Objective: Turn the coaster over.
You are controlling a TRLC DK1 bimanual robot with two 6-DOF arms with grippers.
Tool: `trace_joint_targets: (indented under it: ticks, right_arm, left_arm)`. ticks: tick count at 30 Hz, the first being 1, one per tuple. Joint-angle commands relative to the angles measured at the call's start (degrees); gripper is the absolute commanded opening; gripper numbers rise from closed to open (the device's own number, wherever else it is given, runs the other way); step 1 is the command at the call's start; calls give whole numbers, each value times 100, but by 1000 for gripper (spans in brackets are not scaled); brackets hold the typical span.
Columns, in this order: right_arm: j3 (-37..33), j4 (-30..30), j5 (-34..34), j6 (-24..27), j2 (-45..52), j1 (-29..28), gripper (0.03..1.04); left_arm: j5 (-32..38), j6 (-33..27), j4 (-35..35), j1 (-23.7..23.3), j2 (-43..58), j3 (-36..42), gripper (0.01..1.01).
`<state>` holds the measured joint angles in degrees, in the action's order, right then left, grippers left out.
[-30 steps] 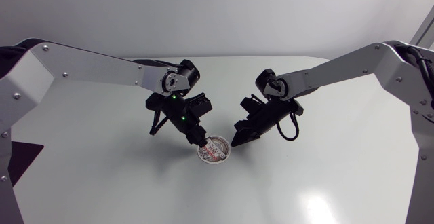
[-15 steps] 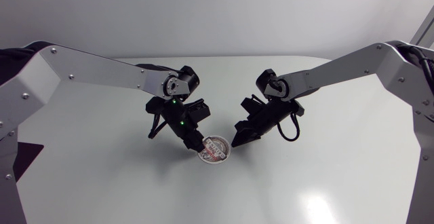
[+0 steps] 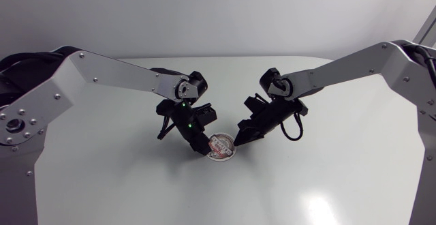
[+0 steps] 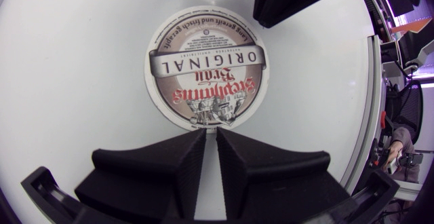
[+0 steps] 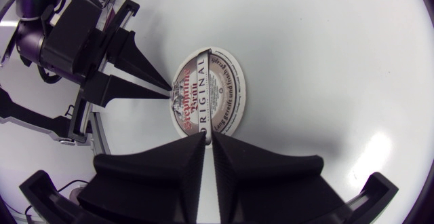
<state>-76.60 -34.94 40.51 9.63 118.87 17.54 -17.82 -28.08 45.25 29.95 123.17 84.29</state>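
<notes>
The round printed coaster (image 3: pixel 222 147) lies flat on the white table (image 3: pixel 327 177), print side up, between my two grippers. My left gripper (image 3: pixel 204 145) is shut with nothing between its fingers, and its tips touch the coaster's (image 4: pixel 207 64) near edge in the left wrist view (image 4: pixel 211 132). My right gripper (image 3: pixel 238 140) is shut too, and its tips (image 5: pixel 209 136) meet the opposite edge of the coaster (image 5: pixel 207 91). Each wrist view shows the other arm's gripper across the coaster: the right gripper (image 4: pixel 298 0) and the left gripper (image 5: pixel 146 71).
Bare white tabletop surrounds the coaster on all sides. Both arms reach in low from the sides and meet near the table's middle.
My left gripper has moved down and a little to the right, and the coaster has shifted slightly to the right. The right arm has barely moved.
</notes>
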Motion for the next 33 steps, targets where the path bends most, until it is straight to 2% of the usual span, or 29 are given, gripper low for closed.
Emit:
trace_joint_targets:
  ticks: [1,4,5,22,28,31,33]
  right_arm:
    - [163,-13,18,-14,-92,-110,525]
    - [154,-31,27,4,-66,-163,731]
    - [136,-39,36,4,-39,-181,772]
    - [-602,-277,203,-198,813,-119,774]
    - [-593,-417,299,-198,778,-31,582]
    - [-540,-435,308,-198,690,-14,410]
    - [-505,-417,308,-198,611,-5,220]
  left_arm:
    - [42,-58,36,125,471,35,161]
    - [42,-40,36,151,515,105,161]
    - [42,-40,36,151,523,131,161]
    - [42,-58,36,107,567,158,161]
    - [42,-40,27,160,585,184,162]
    - [33,-31,27,160,602,184,162]
    - [33,-31,27,160,611,184,162]
